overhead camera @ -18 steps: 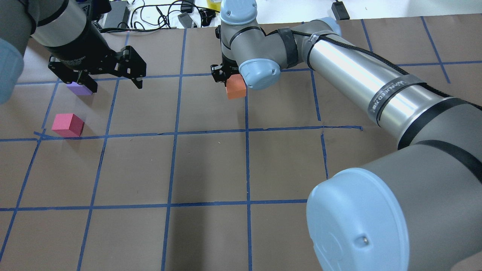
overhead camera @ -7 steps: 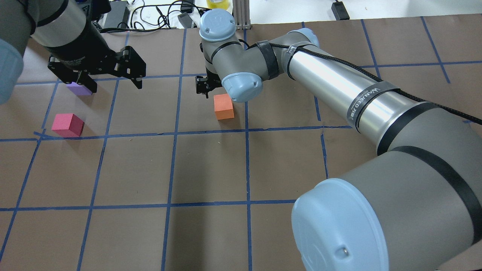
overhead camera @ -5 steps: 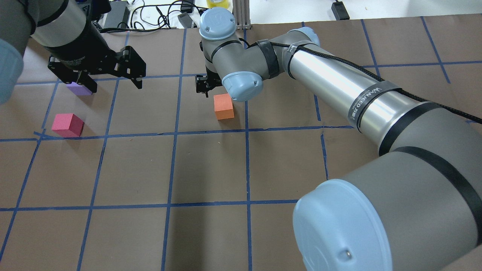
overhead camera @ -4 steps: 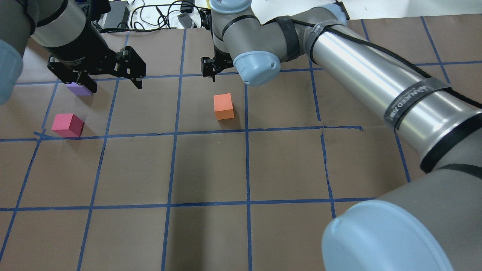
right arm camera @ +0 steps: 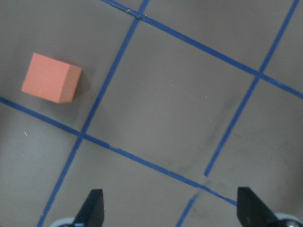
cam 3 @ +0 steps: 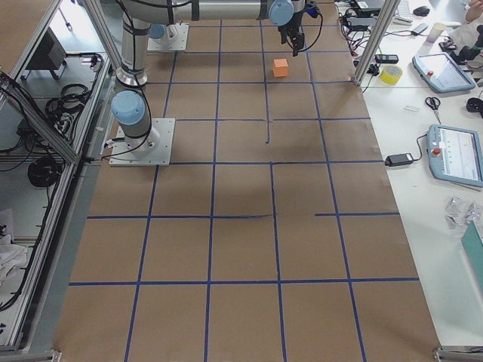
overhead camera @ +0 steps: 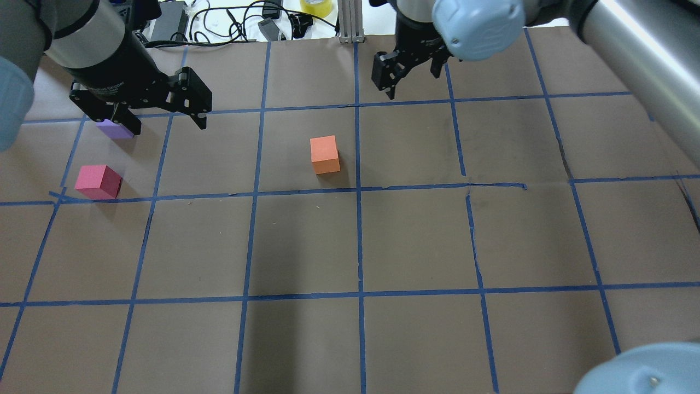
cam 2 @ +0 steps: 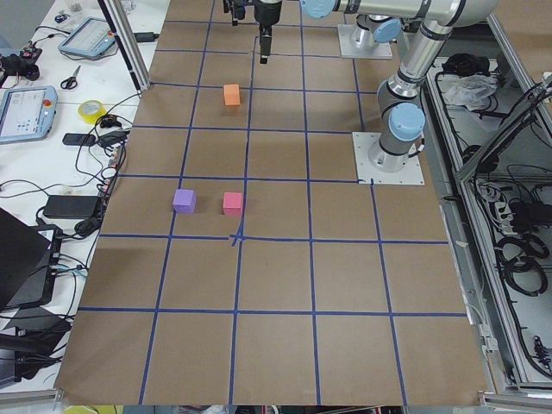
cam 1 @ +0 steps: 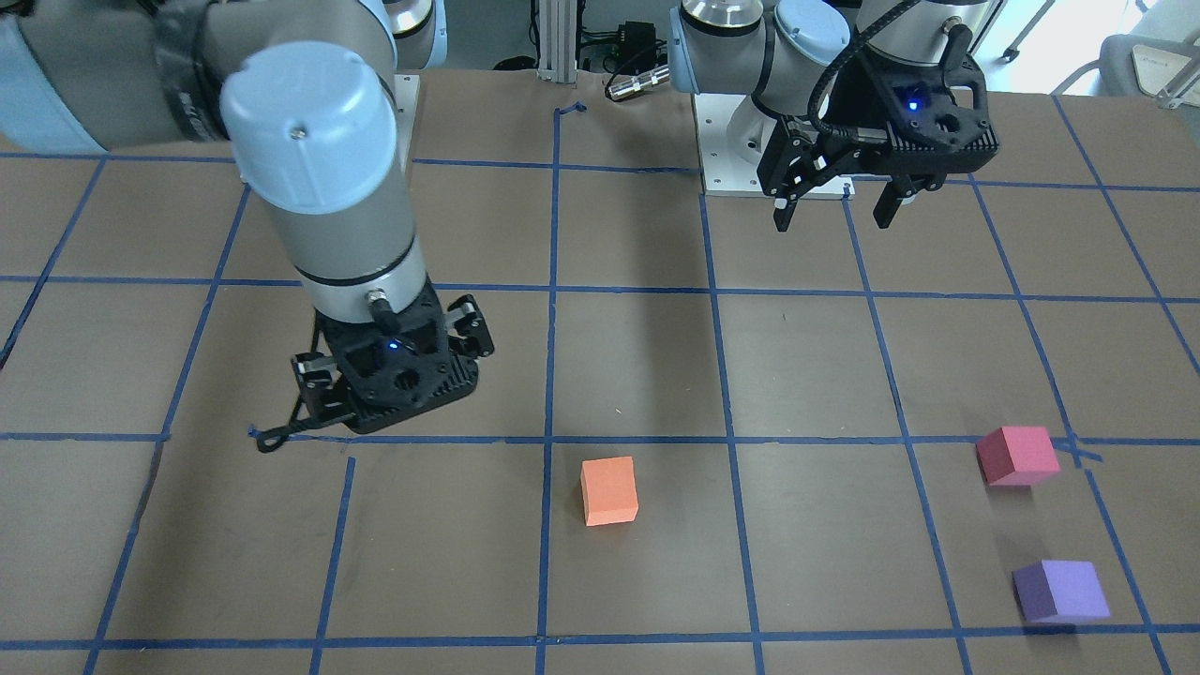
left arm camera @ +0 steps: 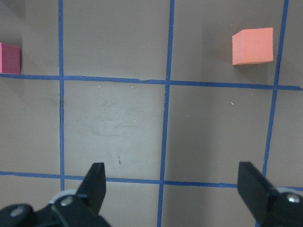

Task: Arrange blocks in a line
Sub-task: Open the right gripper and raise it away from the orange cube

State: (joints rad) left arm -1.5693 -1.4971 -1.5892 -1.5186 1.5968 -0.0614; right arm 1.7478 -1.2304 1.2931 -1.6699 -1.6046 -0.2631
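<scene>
Bright, even light falls from above, with no harsh edges. On the brown table the shadows are soft. One broad dim band sits at lower centre of the overhead view, and another runs down the middle of the front-facing view. The right arm glints at upper right of the overhead view. In both wrist views the fingers along the bottom edge look soft and out of focus.

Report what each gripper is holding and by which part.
Nothing is held: left gripper and right gripper are both open and empty; the orange block sits free.
</scene>
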